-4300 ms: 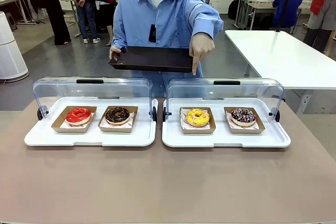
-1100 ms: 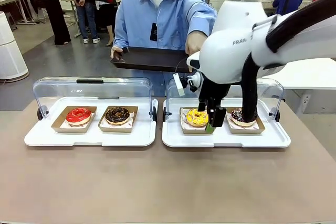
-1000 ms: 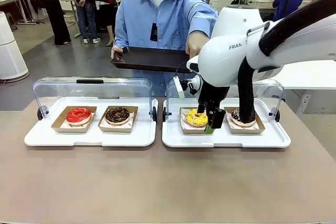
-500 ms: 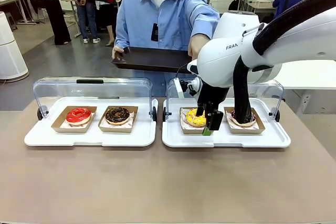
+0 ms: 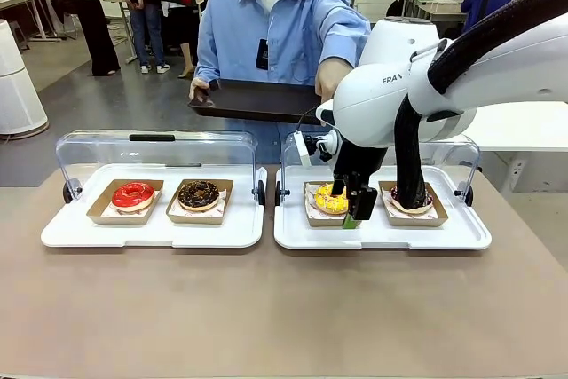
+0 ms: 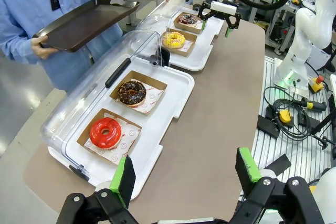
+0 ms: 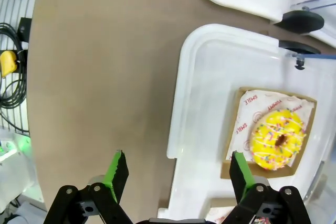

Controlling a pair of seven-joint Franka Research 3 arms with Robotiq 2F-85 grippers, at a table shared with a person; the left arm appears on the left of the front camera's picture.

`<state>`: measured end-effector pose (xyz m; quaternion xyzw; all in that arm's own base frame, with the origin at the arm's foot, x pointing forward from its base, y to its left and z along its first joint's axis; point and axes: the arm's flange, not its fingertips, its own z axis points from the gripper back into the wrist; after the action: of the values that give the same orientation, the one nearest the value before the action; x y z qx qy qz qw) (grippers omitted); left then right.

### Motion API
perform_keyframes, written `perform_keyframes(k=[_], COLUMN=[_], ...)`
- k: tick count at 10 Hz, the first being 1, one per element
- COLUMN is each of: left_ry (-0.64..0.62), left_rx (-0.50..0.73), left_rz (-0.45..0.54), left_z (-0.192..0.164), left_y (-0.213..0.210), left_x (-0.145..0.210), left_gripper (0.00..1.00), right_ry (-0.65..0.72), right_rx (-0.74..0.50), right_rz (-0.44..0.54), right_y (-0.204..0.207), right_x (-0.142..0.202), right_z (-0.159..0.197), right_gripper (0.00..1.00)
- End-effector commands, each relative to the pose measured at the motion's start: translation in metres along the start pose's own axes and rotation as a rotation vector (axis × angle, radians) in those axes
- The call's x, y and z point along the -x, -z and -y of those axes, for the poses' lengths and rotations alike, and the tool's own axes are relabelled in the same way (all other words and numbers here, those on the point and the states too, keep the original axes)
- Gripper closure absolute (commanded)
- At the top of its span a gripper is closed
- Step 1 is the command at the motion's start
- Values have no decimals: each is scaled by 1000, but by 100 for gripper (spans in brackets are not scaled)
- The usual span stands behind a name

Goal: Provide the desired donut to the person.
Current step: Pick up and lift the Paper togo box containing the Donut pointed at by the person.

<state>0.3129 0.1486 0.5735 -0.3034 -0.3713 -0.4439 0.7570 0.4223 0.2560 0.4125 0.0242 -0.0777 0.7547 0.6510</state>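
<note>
Two display cases stand lids-up on the counter for access; the person holds out a black tray, likely to receive. Right end effector, fingers apart, hovers beside the yellow sprinkled donut boxed in the right case. The left end effector is likewise apart.

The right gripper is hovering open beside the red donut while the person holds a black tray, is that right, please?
Not quite. The right gripper hovers open beside the yellow donut, not the red donut; the front view shows it. The person does hold a black tray.
</note>
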Motion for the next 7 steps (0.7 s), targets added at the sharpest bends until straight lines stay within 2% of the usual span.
perform_keyframes(k=[1, 7], left_ry=[-9, -9], left_rx=[3, 3], left_rz=[11, 11], left_z=[0, 0], left_y=[-1, -1], left_x=[-2, -2], left_gripper=[0, 0], right_ry=[12, 140], right_rx=[40, 79], right_rz=[-14, -49], right_y=[18, 72], right_x=[-9, -26], right_z=[14, 57], right_gripper=[0, 0])
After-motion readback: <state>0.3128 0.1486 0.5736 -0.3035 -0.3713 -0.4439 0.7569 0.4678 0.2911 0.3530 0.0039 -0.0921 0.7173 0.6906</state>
